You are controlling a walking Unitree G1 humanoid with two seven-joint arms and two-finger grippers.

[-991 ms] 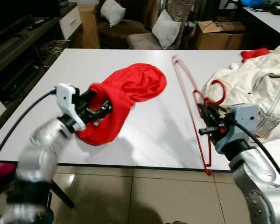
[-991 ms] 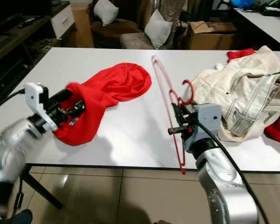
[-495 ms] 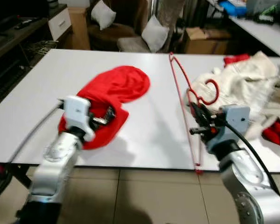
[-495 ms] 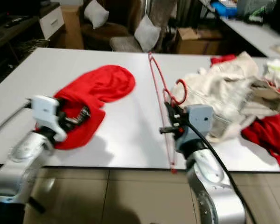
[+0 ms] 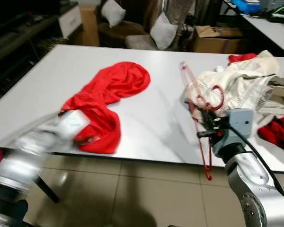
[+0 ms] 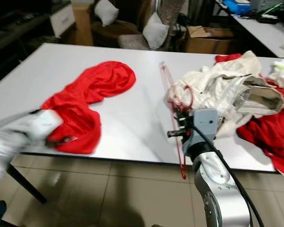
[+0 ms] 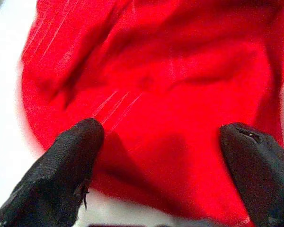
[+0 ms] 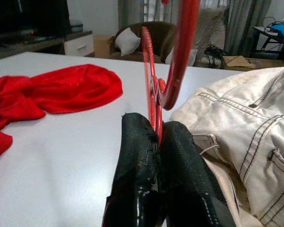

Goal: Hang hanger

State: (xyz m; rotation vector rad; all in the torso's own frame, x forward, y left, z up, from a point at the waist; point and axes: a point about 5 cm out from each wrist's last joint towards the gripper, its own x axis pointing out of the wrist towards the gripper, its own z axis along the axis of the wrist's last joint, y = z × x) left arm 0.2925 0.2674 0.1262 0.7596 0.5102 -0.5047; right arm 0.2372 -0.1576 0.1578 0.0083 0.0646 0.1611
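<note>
A red hanger (image 5: 197, 106) is held up above the white table (image 5: 151, 118), its hook in the air in front of a cream denim jacket (image 5: 241, 85). My right gripper (image 5: 207, 124) is shut on the hanger's wire near the hook; in the right wrist view the fingers (image 8: 142, 156) pinch the red hanger (image 8: 151, 85). A red garment (image 5: 109, 92) lies spread at the table's left. My left gripper (image 5: 83, 138), blurred, is at that garment's near edge by the table front. In the left wrist view its fingers (image 7: 71, 156) stand open with the red garment (image 7: 170, 71) just beyond them.
More red cloth (image 5: 277, 132) lies at the table's right edge. Behind the table stand an armchair with grey cushions (image 5: 163, 30), a cardboard box (image 5: 217, 33) and a dark TV cabinet (image 5: 19, 42). Tiled floor (image 5: 132, 194) runs under the near edge.
My left gripper has let go of the red garment and dropped back toward the table's front edge. The garment now lies flat. The right gripper still holds the hanger. The camera shifted.
</note>
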